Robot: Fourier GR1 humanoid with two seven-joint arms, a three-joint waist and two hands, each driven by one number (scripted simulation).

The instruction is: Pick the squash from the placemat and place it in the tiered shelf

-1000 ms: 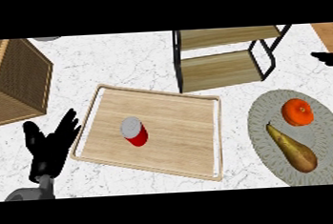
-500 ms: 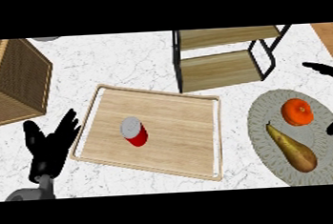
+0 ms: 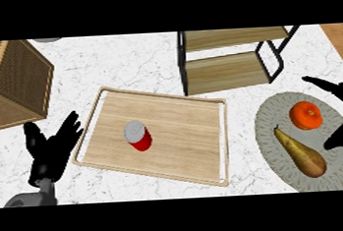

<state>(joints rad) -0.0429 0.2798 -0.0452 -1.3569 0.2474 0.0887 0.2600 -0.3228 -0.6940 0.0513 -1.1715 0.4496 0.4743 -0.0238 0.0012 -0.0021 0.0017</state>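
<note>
- Head view: squash, brown and pear-shaped, lies on the round grey placemat at right, just near of an orange fruit.
- Right hand at the right edge, fingers spread and released, one above the fruit, thumb just right of the squash; holds nothing.
- Tiered shelf stands far centre, wooden tiers, black frame.
- Wooden tray in the middle carries a red can.
- Left hand rests near-left of the tray, fingers straight, up.
- Wicker basket far left.
</note>
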